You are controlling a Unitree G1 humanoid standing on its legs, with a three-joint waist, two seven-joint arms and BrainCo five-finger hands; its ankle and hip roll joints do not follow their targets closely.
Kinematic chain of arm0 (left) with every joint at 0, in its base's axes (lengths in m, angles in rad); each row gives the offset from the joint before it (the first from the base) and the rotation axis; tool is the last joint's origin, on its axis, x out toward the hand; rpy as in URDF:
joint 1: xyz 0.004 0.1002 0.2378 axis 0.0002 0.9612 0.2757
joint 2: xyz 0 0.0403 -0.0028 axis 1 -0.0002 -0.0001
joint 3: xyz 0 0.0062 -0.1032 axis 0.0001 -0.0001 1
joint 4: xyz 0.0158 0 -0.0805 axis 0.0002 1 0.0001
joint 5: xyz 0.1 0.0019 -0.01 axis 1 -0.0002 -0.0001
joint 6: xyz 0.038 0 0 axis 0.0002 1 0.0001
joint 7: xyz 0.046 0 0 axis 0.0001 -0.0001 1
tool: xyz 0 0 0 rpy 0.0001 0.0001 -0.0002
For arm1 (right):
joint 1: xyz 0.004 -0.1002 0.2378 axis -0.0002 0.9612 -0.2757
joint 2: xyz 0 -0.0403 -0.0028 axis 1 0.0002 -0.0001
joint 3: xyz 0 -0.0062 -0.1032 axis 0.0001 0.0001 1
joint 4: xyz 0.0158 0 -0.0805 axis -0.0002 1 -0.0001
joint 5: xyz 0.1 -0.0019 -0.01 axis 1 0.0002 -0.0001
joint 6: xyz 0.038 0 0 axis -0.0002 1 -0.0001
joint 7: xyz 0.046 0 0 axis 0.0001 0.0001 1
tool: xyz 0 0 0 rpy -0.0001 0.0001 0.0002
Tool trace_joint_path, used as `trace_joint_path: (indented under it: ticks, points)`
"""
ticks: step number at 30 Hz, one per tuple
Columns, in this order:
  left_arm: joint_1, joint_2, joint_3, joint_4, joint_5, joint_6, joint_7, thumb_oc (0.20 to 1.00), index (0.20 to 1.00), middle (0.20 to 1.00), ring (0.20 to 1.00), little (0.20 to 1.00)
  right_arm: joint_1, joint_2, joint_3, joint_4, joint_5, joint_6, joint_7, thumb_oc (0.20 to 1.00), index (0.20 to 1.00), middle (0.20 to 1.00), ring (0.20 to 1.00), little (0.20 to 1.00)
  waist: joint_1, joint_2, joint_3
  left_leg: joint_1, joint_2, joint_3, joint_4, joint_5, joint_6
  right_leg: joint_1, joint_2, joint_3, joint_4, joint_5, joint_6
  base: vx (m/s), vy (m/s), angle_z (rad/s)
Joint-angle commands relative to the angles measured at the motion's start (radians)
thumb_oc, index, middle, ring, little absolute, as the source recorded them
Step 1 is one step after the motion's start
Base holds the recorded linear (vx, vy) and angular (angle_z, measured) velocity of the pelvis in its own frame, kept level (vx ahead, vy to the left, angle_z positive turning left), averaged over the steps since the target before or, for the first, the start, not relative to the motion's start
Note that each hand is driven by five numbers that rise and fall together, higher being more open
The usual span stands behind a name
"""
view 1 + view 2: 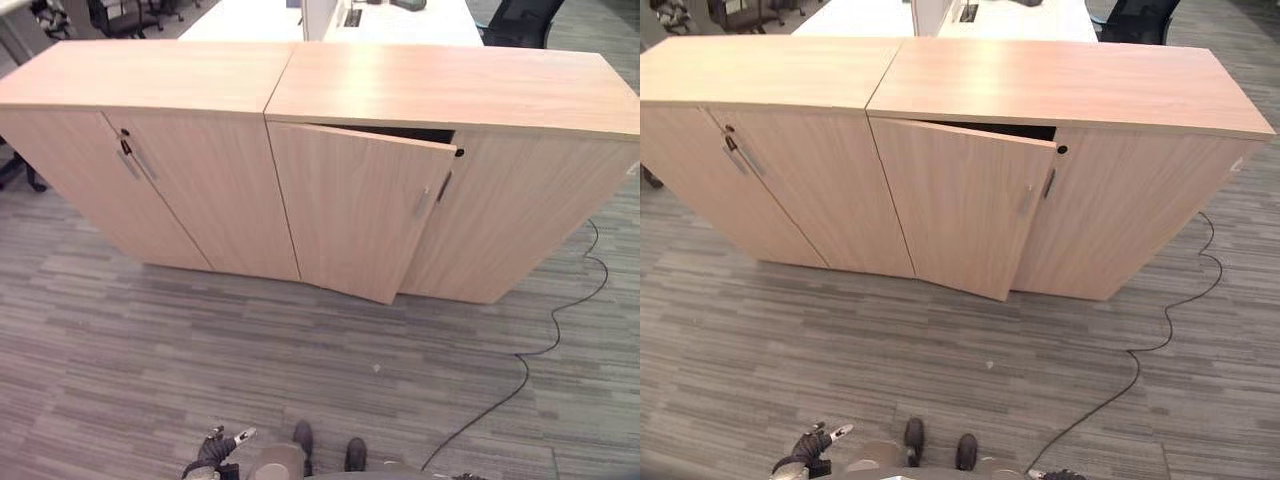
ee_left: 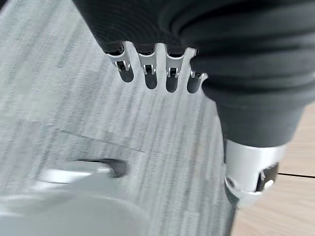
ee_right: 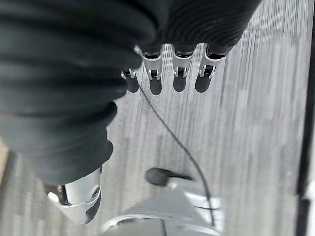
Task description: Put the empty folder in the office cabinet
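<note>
Left hand (image 1: 215,452) — low at the robot's side above the grey carpet (image 1: 150,350), fingers (image 2: 147,66) relaxed and holding nothing. Right hand (image 3: 167,59) — likewise hanging over the carpet, fingers loose, nothing held. Ahead stands the wooden office cabinet (image 1: 330,90); its door (image 1: 350,210) just right of centre hangs ajar, the others closed. An office chair (image 1: 520,22) stands behind it.

1. Even, bright indoor light falls from above; the cabinet top (image 1: 330,85) shows a pale sheen toward 12 o'clock.
2. A dark gap shows behind the ajar door (image 1: 350,210).
3. The cabinet's straight edges bow outward toward 3 and 9 o'clock.
4. In the wrist views the carpet (image 2: 74,98) is soft and streaked, and the nearest cover and fingers are blurred.
</note>
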Motion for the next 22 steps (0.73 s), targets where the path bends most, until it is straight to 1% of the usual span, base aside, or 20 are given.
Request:
trace_joint_path:
  ticks: [1, 2, 4, 7, 16, 22]
  points:
    - [-0.014, 0.034, -0.049, 0.008, -0.011, -0.037, -0.028, 1.0, 1.0, 1.0, 1.0, 1.0, -0.009, 0.004, -0.002, 0.014, 0.037, -0.016, 0.004, 1.0, 1.0, 1.0, 1.0, 1.0, 0.015, -0.01, -0.083, 0.002, -0.023, -0.023, -0.035, -0.031, 0.026, -0.01, -0.059, 0.021, 0.0, -0.097, 0.123, 0.07, 0.112, -0.02]
    - [-0.014, 0.034, -0.049, 0.008, -0.011, -0.037, -0.028, 1.0, 1.0, 1.0, 1.0, 1.0, -0.009, 0.004, -0.002, 0.014, 0.037, -0.016, 0.004, 1.0, 1.0, 1.0, 1.0, 1.0, 0.015, -0.01, -0.083, 0.002, -0.023, -0.023, -0.035, -0.031, 0.026, -0.01, -0.059, 0.021, 0.0, -0.097, 0.123, 0.06, 0.107, -0.08]
    - [-0.026, 0.039, -0.071, 0.043, -0.007, -0.031, -0.063, 1.0, 1.0, 1.0, 1.0, 1.0, -0.011, 0.005, 0.0, 0.007, 0.033, -0.016, 0.008, 1.0, 1.0, 1.0, 1.0, 1.0, 0.007, 0.0, -0.102, 0.022, -0.029, -0.016, -0.051, -0.036, 0.025, -0.005, -0.069, 0.022, 0.0, -0.101, 0.132, 0.07, 0.132, -0.07]
    - [-0.038, 0.034, -0.078, 0.081, 0.007, -0.022, -0.075, 1.0, 1.0, 1.0, 1.0, 1.0, -0.011, 0.005, -0.002, 0.005, 0.032, -0.013, 0.013, 1.0, 1.0, 1.0, 1.0, 1.0, 0.002, 0.003, -0.107, 0.033, -0.028, -0.01, -0.051, -0.042, 0.027, 0.004, -0.073, 0.031, 0.0, -0.103, 0.136, 0.05, 0.065, -0.02]
    - [-0.04, 0.027, -0.124, 0.095, 0.061, -0.022, -0.109, 1.0, 1.0, 1.0, 1.0, 1.0, 0.004, 0.016, 0.014, 0.007, 0.008, -0.012, 0.02, 1.0, 1.0, 1.0, 1.0, 1.0, -0.007, -0.001, -0.112, 0.051, -0.029, 0.004, -0.051, -0.06, 0.034, 0.016, -0.079, 0.054, 0.0, -0.101, 0.144, 0.02, 0.041, -0.03]
    - [-0.041, 0.023, -0.123, 0.117, 0.06, -0.013, -0.124, 1.0, 1.0, 1.0, 1.0, 1.0, 0.003, 0.014, 0.018, 0.009, -0.001, -0.012, 0.024, 1.0, 1.0, 1.0, 1.0, 1.0, -0.011, -0.003, -0.115, 0.055, -0.029, 0.01, -0.051, -0.066, 0.036, 0.017, -0.081, 0.062, 0.0, -0.099, 0.147, 0.01, 0.021, -0.09]
